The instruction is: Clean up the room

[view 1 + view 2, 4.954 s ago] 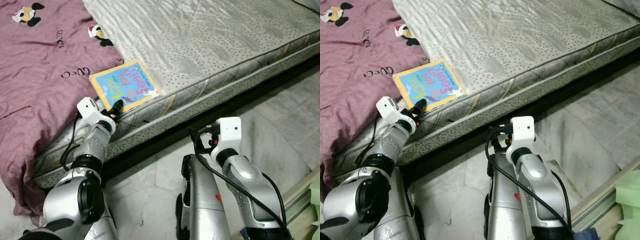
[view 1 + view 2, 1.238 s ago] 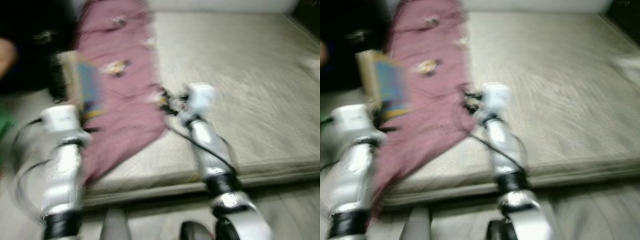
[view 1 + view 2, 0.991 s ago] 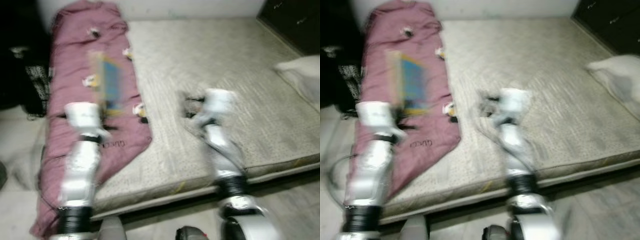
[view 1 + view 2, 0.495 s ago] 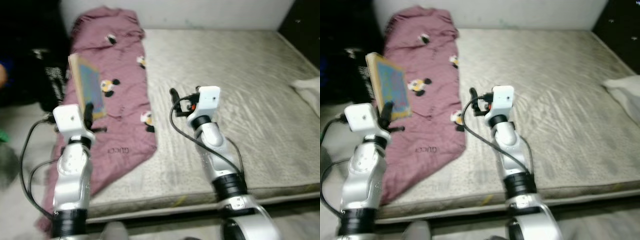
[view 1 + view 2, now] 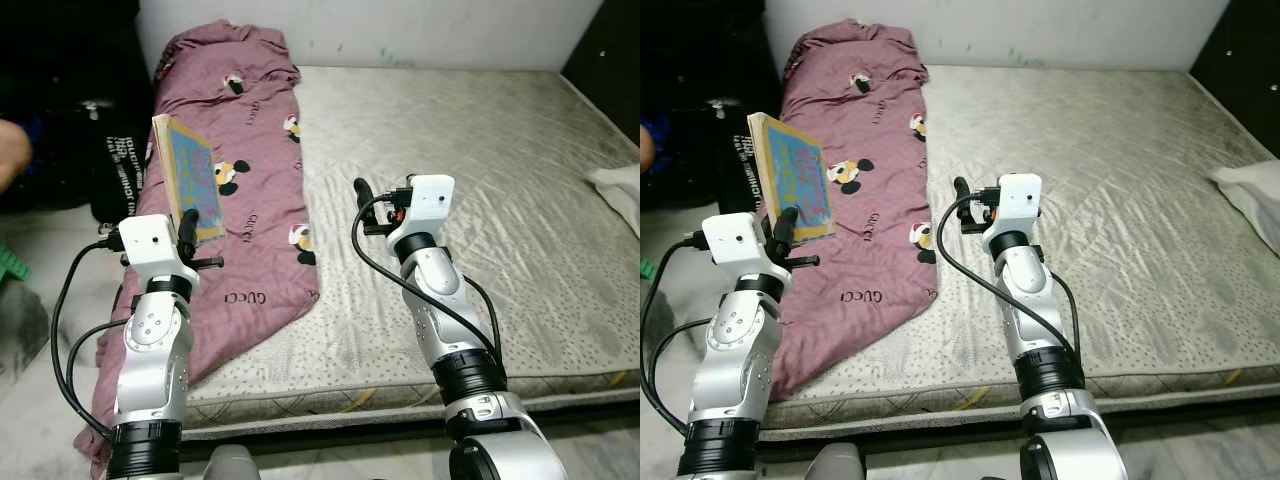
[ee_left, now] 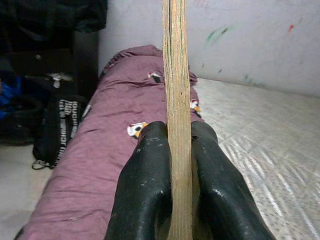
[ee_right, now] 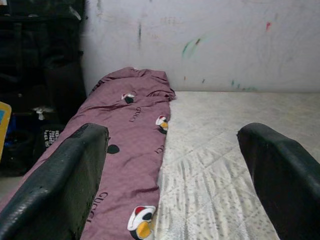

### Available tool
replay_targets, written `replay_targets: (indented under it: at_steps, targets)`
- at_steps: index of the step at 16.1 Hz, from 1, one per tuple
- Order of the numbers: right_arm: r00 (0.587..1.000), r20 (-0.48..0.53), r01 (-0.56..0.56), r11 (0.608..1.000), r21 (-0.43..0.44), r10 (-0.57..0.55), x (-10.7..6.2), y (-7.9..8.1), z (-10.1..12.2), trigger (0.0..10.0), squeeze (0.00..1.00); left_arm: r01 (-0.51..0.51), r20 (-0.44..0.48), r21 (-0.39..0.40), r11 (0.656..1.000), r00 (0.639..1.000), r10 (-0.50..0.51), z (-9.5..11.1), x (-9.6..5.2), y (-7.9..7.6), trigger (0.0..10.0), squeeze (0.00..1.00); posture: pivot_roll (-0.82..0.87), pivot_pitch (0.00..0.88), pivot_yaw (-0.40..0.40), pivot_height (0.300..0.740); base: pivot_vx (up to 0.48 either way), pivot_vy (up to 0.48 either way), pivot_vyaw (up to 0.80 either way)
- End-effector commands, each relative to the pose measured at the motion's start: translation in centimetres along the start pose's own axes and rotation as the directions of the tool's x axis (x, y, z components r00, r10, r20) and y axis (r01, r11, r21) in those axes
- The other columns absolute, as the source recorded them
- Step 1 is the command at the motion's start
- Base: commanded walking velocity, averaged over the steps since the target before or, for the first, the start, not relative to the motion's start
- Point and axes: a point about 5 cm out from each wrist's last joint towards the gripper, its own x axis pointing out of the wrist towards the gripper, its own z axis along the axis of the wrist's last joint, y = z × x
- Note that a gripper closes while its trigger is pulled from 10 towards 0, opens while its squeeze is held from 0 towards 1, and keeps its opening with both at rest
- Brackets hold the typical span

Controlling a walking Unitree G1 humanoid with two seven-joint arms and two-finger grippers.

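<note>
Now that the view has swung round and steadied after the blur of half a second ago, you are looking down the length of the mattress (image 5: 480, 200) rather than at its side, where the book (image 5: 186, 190) lay flat five seconds ago. Your left claw (image 5: 186, 225) is pinching that book by its lower edge; in the left wrist view the two fingers (image 6: 150, 190) press on either side of the board, which stands upright between them with its edge towards the camera. The book rises straight above the claw, blue cover facing the bed, clear of everything beneath it. That reads as the pick being done and the carry under way; where it should go is not something you can see yet.

Your right claw (image 5: 961, 200) is raised over the mattress, fingers spread wide and holding nothing, with bare ticking below it.

Just under and beyond the left claw lies the blanket (image 5: 240, 150), maroon with cartoon prints, running from the near edge of the bed away to the wall (image 5: 400, 30) and spilling over the bed's left side. Left of that claw, on the floor, sits a dark bag (image 5: 110, 170) against black furniture. Far off to the right of the right claw, something white (image 5: 1250, 200) rests at the mattress edge, probably a pillow.
</note>
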Motion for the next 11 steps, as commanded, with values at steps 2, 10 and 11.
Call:
replay_targets:
  at_steps: [2,10,11]
  targets:
    - [1.000,0.004,0.019,1.000,0.004,-0.019,-0.18,-0.44,0.16,10.0,0.00,0.038,0.053,-0.003,0.999,0.998,-0.037,0.96,-0.10,-0.86,10.0,0.00,-0.03,0.000,-0.043,0.740,0.000,0.000,0.00]
    - [0.999,-0.011,0.034,0.998,-0.046,-0.035,-0.42,-0.83,-0.19,10.0,0.00,0.030,0.047,-0.009,1.000,0.998,-0.029,0.88,-0.18,-0.63,10.0,0.00,-0.03,0.000,-0.044,0.740,0.000,-0.314,0.12]
    - [0.999,-0.014,0.038,0.998,-0.043,-0.039,-0.42,-0.90,-0.21,10.0,0.00,0.028,0.046,-0.011,1.000,0.999,-0.027,0.85,-0.21,-0.60,10.0,0.00,-0.03,0.000,-0.044,0.740,0.000,-0.266,0.00]
